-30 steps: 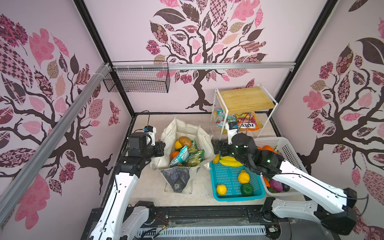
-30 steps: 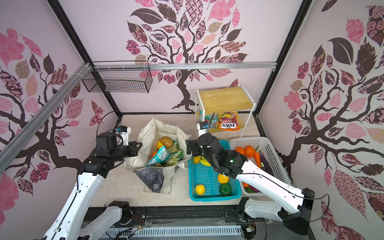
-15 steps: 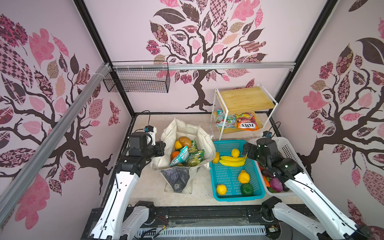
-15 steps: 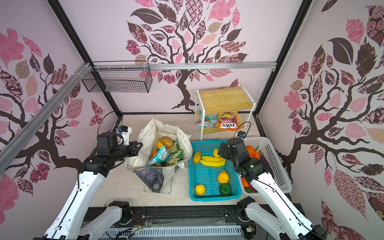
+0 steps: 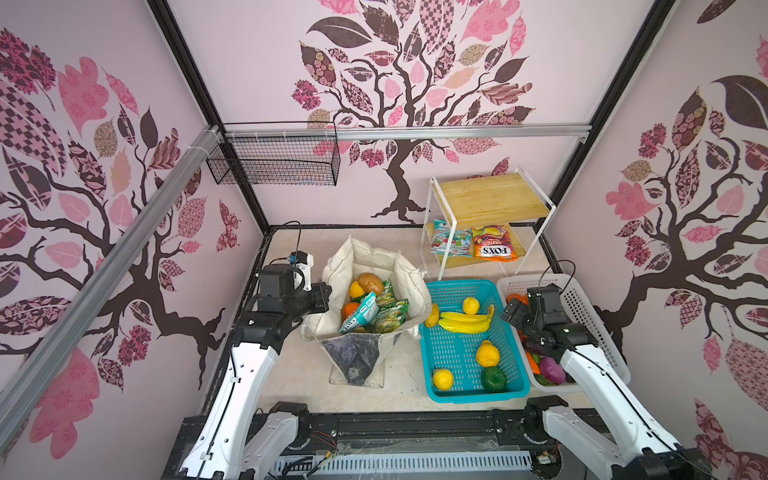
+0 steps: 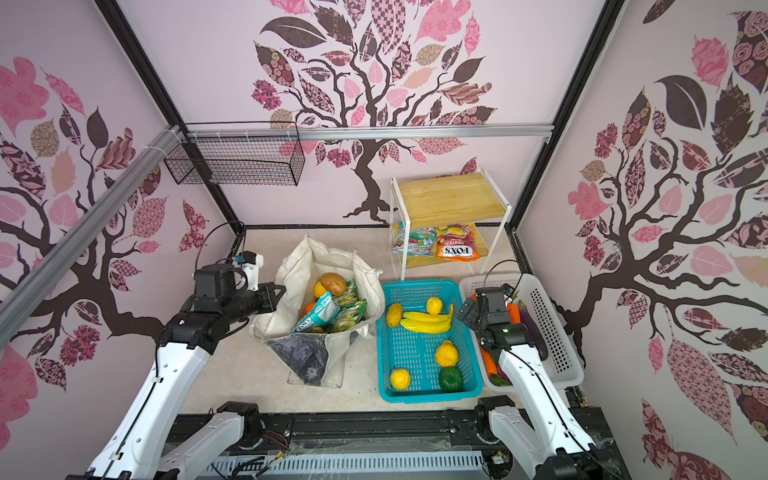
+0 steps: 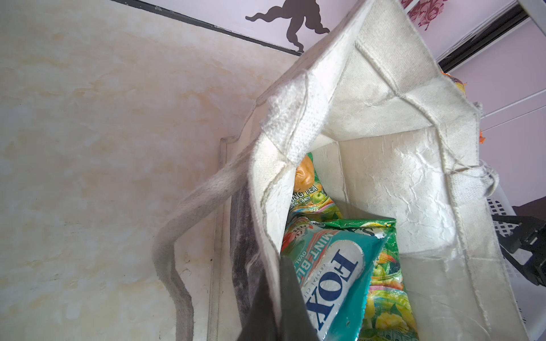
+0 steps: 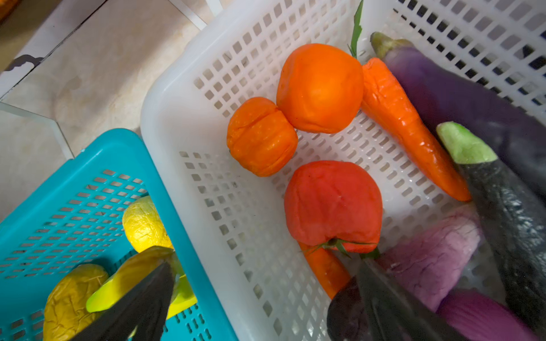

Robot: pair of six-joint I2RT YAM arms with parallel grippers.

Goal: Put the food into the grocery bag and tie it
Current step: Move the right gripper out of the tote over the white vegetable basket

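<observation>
Teal basket (image 5: 478, 394): nearest you. A yellow fruit (image 5: 442, 379) and a green piece (image 5: 493, 378) lie at its near end, not yet bagged.
Right gripper (image 8: 266, 261): empty, with jaws spread wide, hovering above where the two baskets meet. One finger (image 8: 141, 298) hangs over the teal side and its partner over the white side.
White basket (image 5: 586, 307): just beside the teal one. The right wrist view shows a red tomato (image 8: 332, 203), a carrot (image 8: 407, 124) and aubergines (image 8: 461, 88) in it.
Bananas (image 5: 463, 322): at the teal basket's far end, close below the spread jaws, so probably your easiest pick. You would need to shift off the basket walls, drop with the jaws straddling the bunch, then close.
Grocery bag (image 5: 409, 286): upright on the table (image 5: 291, 365), left of the teal basket, with its mouth open. It already holds a teal packet (image 5: 359, 318), green packets (image 5: 392, 316), a brown piece (image 5: 371, 282) and an orange fruit (image 5: 349, 309). Loading looks partway done, and tying has not begun.
Left gripper (image 5: 323, 297): pressed together on the bag's rim at its left side, holding the mouth open. Leave it there while you carry food across.
Handle (image 7: 189, 212): hangs slack outside the bag. You will want both handles free for the knot.
Shelf (image 5: 486, 199): farthest back. Two more snack packets (image 5: 473, 245) lie on its lower tier.
</observation>
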